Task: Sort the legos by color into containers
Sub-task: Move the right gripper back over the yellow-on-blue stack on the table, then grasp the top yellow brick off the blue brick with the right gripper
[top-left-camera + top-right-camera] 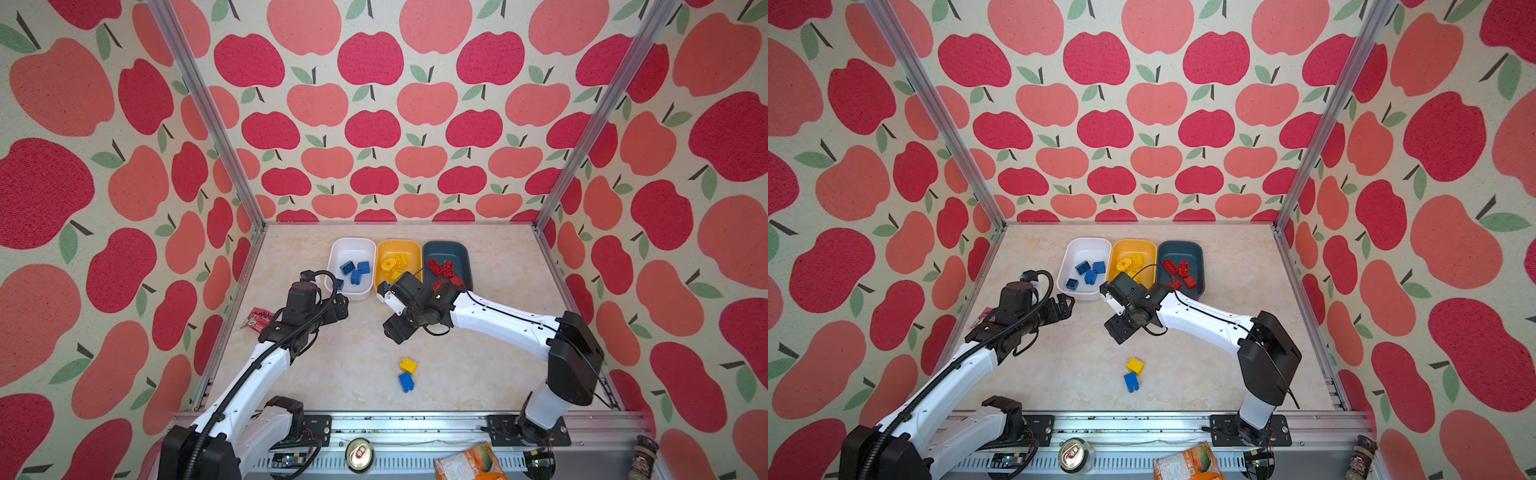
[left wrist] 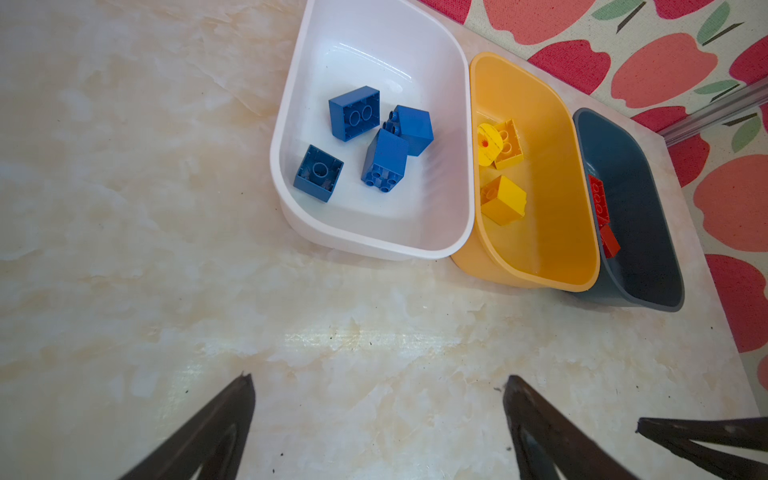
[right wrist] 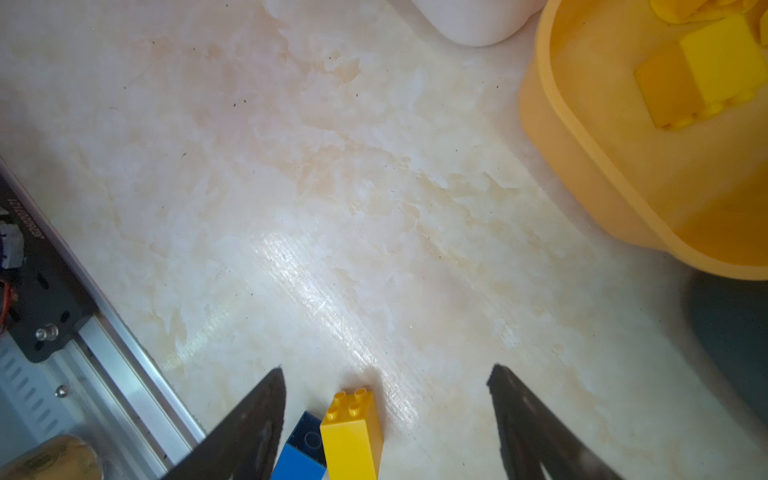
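The left hand [image 2: 378,379] is spread wide and empty, with the white tub [image 2: 374,50] of blue bricks [image 2: 384,160] just ahead. Beside that sit the yellow tub [image 2: 552,208] with yellow bricks [image 2: 503,199] and the dark tub [image 2: 640,257] with red bricks [image 2: 598,203]. The right hand [image 3: 385,370] is spread wide too, holding nothing. Near it on the desk [image 3: 332,187], a loose yellow brick [image 3: 353,432] touches a loose blue brick [image 3: 301,457]. Grabbing one looks like the step now, so the hand must drop and squeeze just one. Only the right wrist view shows the yellow one lined up between its fingers.
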Available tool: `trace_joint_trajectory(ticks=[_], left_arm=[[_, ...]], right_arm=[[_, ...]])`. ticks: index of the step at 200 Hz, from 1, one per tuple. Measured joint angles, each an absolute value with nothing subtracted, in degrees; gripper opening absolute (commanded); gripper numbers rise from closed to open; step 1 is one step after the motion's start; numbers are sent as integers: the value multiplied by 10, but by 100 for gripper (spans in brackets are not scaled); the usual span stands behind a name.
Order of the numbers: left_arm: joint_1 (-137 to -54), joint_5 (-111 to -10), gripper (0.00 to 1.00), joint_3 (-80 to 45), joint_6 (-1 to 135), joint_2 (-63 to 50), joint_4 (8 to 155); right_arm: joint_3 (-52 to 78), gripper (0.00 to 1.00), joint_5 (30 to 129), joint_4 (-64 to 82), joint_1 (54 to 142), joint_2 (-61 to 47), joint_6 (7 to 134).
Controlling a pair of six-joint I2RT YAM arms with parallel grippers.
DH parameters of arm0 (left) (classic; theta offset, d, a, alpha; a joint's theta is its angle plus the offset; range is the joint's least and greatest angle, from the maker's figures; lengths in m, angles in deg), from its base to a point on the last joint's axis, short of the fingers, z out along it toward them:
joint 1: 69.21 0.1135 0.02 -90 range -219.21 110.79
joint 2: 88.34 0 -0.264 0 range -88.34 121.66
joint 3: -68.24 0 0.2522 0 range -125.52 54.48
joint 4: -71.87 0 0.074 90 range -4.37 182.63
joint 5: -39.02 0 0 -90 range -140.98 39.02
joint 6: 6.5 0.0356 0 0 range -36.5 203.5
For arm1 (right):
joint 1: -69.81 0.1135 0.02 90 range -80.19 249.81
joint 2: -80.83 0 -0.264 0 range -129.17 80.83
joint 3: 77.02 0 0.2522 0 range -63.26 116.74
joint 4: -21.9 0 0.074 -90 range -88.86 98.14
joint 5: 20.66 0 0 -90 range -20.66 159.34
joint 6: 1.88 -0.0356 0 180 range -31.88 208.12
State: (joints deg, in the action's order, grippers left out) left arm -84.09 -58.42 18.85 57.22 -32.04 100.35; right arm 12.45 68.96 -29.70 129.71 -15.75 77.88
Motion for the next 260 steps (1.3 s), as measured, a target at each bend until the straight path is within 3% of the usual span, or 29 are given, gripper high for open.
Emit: trace_joint_trajectory(ticks=[108,260], left_arm=[[-841,-585,96,188,572,-321,1004],[-841,-586,96,188,572,-321,1004]], right_arm=[[71,79,663,-347,1381,-166,789],[60,68,614,-348,1383,-210,784]])
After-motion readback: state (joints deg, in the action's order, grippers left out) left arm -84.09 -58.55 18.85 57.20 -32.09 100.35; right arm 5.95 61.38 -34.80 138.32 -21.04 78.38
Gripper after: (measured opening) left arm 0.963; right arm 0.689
